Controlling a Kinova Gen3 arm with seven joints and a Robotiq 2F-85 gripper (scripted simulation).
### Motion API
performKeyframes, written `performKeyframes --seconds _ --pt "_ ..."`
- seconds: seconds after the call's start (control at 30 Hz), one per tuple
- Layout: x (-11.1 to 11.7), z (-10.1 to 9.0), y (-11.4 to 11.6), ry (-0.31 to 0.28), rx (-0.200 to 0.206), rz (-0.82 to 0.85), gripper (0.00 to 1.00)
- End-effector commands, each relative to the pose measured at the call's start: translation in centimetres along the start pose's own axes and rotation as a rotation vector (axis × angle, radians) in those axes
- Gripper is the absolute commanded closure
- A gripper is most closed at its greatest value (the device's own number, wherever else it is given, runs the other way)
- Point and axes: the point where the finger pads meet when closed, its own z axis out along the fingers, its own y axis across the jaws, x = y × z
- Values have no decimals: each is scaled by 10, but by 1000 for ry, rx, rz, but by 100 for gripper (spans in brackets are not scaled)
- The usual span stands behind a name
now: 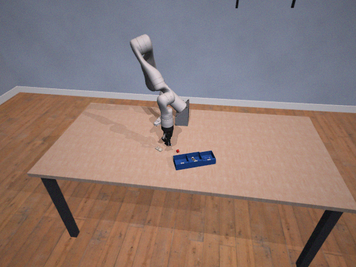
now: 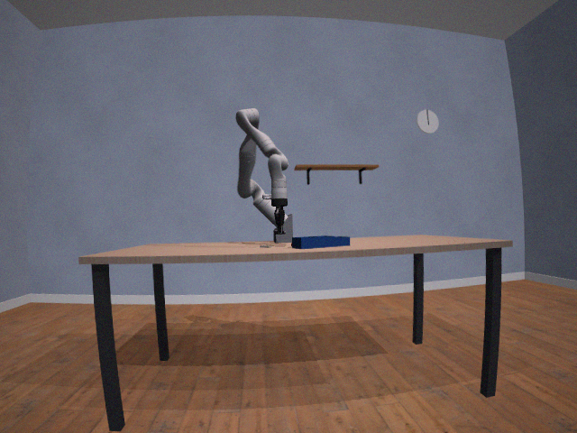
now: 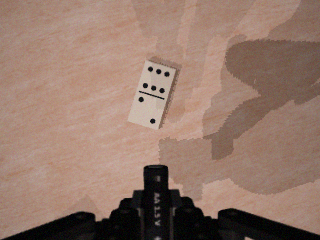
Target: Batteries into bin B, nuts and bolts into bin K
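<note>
The top view is looking down at a slant from high in front of the pale wooden surface (image 1: 258, 161), taking in the whole white jointed arm (image 1: 155, 77) and the blue three-part bin (image 1: 194, 159). The exterior view is sitting low and far off, facing the surface's long edge (image 2: 297, 253) and sharing arm and bin. The wrist view is looking straight down, close, past the black gripper (image 3: 156, 200).

battery (image 3: 154, 200): "AA 1.5V" | domino (image 3: 152, 94): pips only
</note>
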Motion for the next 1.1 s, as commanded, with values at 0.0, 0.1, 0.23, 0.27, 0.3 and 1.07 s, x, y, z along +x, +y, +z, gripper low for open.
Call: performKeyframes --seconds 0.0,0.1,0.23,0.27,0.3,1.07 --pt "-1 -1 0 -2 1 0 91" --pt "-1 -1 0 -2 1 0 91" --pt "0 -8 0 -2 1 0 91" --pt "0 -8 0 -2 1 0 91" --pt "0 -8 0 -2 1 0 91" --pt "-102 -8 10 -2 1 0 91"
